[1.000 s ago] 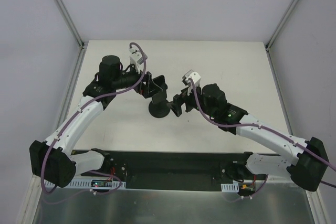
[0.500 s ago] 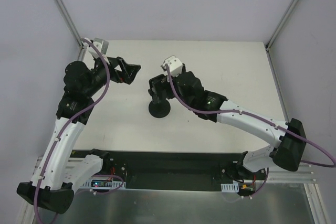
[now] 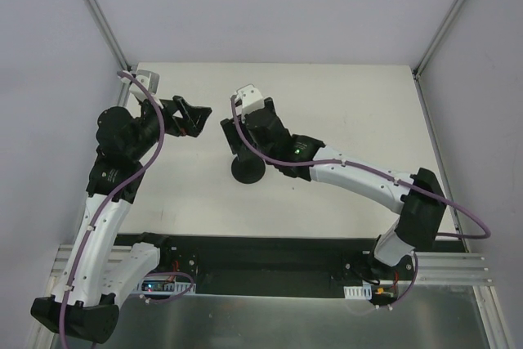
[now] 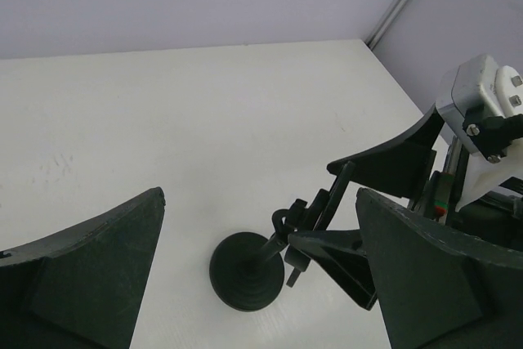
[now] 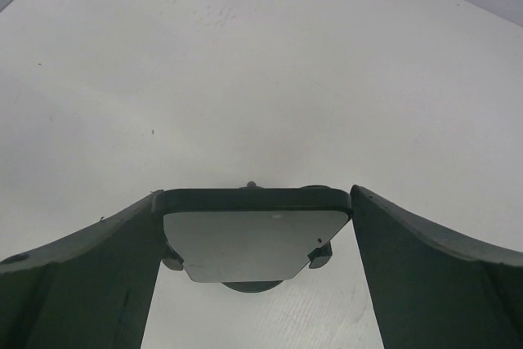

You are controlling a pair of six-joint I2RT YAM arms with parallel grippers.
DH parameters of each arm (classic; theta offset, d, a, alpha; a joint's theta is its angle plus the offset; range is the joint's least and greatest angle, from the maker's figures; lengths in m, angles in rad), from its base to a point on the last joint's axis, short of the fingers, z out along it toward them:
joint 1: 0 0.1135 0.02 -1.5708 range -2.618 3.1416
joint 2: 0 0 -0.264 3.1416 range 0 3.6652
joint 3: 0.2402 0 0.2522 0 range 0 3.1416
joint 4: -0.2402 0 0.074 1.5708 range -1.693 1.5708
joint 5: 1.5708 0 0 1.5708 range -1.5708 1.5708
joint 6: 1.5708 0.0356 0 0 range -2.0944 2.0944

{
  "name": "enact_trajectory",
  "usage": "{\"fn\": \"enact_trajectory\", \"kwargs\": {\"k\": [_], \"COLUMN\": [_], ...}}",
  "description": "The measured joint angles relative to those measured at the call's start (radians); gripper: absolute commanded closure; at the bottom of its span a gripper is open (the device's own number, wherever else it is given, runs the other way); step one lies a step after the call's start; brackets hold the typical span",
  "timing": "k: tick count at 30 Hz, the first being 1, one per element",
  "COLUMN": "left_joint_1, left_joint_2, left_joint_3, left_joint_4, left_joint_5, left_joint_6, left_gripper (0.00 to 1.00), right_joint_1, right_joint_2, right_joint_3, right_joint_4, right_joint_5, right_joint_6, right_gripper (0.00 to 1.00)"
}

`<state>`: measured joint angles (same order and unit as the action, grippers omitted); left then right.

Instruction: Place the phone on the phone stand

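The phone stand (image 3: 248, 171) stands mid-table, its round disc base and thin stem clear in the left wrist view (image 4: 248, 272). My right gripper (image 3: 235, 138) sits at the stand's top. In the right wrist view the phone (image 5: 253, 239), a flat dark slab with a glossy face, spans the gap between the right gripper (image 5: 255, 194) fingers, touching both. The phone's lower corners rest in the stand's small hooks (image 5: 320, 256). My left gripper (image 3: 196, 116) is open and empty, raised to the left of the stand, which shows between its fingers (image 4: 260, 194).
The white tabletop (image 3: 351, 104) is bounded by grey walls and metal frame posts (image 3: 98, 14). A black rail with the arm bases (image 3: 261, 255) runs along the near edge.
My left gripper has left the top of the stand and drawn back up and to the left. My right gripper has moved from the stand's right side onto its top.
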<state>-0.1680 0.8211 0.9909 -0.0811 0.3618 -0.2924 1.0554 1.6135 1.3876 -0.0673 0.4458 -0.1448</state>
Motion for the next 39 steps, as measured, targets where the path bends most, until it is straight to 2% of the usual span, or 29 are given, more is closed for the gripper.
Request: {"fn": "enact_trajectory", "kwargs": {"k": [1,2,4,7,8,10,16,20,24,30,33,39], "left_joint_1": [0.000,0.000,0.000,0.000,0.000,0.000,0.000,0.000,0.000,0.000,0.006,0.013], "left_joint_2": [-0.003,-0.003,-0.003,-0.003,-0.003,-0.003,0.000,0.013,0.036,0.077,0.101,0.149], "left_joint_3": [0.000,0.000,0.000,-0.001,-0.001,-0.001,-0.001,-0.001,-0.001,-0.001,-0.001,-0.001], "left_joint_4": [0.002,0.004,0.005,0.006,0.007,0.008,0.010,0.011,0.014,0.015,0.015,0.016], "left_joint_5": [0.000,0.000,0.000,0.003,0.004,0.005,0.005,0.027,0.050,0.063,0.083,0.108], "left_joint_6": [0.000,-0.001,-0.002,-0.005,-0.005,-0.005,-0.006,-0.013,-0.021,-0.039,-0.041,-0.047], "left_gripper": [0.01,0.01,0.01,0.01,0.01,0.01,0.01,0.01,0.01,0.01,0.01,0.02], "right_joint_1": [0.004,0.008,0.016,0.026,0.027,0.027,-0.019,-0.124,-0.258,-0.459,-0.546,-0.645], "right_joint_2": [0.006,0.013,0.020,0.021,0.021,0.021,0.039,0.070,0.156,0.359,0.493,0.736], "right_joint_3": [0.006,0.012,0.018,0.019,0.019,0.019,0.024,0.064,0.179,0.444,0.630,0.966], "right_joint_4": [-0.002,-0.004,-0.005,-0.005,-0.005,-0.003,0.027,0.039,0.050,0.051,0.013,-0.058], "right_joint_5": [0.023,0.044,0.074,0.105,0.116,0.142,0.206,0.203,0.193,0.114,0.055,-0.018], "right_joint_6": [0.004,0.008,0.020,0.031,0.032,0.029,-0.003,-0.042,-0.101,-0.134,-0.121,-0.106], "right_gripper": [0.19,0.34,0.44,0.67,0.82,0.98,0.99,0.99,0.99,0.99,0.99,0.99]}}
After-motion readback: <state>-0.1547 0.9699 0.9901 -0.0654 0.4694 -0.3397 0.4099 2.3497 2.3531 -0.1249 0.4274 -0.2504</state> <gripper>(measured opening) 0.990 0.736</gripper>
